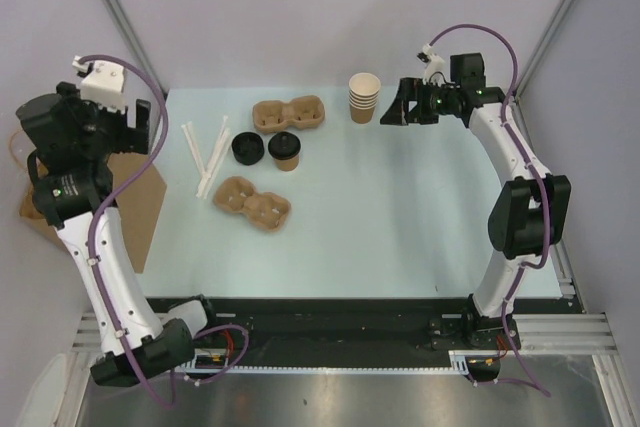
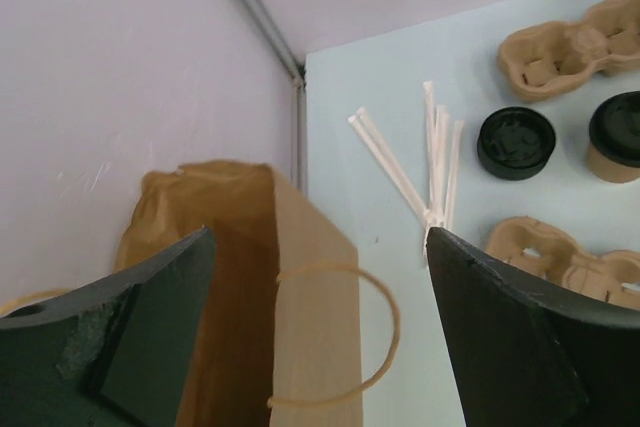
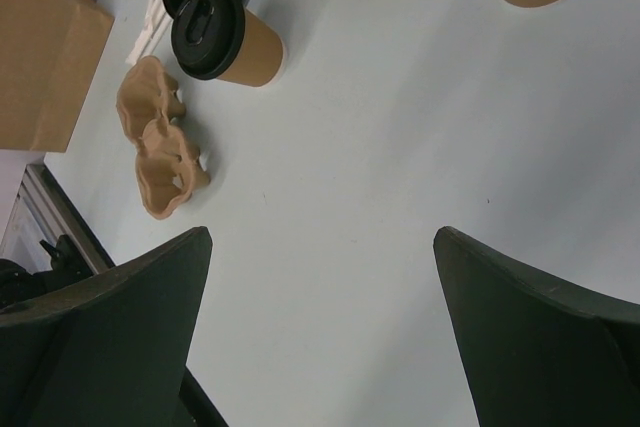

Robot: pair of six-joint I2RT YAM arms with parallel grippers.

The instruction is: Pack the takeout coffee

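The takeout coffee (image 1: 285,150), a tan paper cup with a black lid, stands upright at the back middle-left of the table. It also shows in the right wrist view (image 3: 225,39) and at the right edge of the left wrist view (image 2: 615,137). My left gripper (image 1: 143,125) is open and empty, held high over the open brown paper bag (image 2: 240,277) at the table's left edge. My right gripper (image 1: 395,107) is open and empty, raised at the back right next to the cup stack, well away from the coffee.
A loose black lid (image 1: 247,149) lies just left of the coffee. Two pulp cup carriers (image 1: 289,114) (image 1: 252,202) lie behind and in front of it. White straws (image 1: 207,157) lie to the left. A stack of lidless cups (image 1: 364,97) stands at the back.
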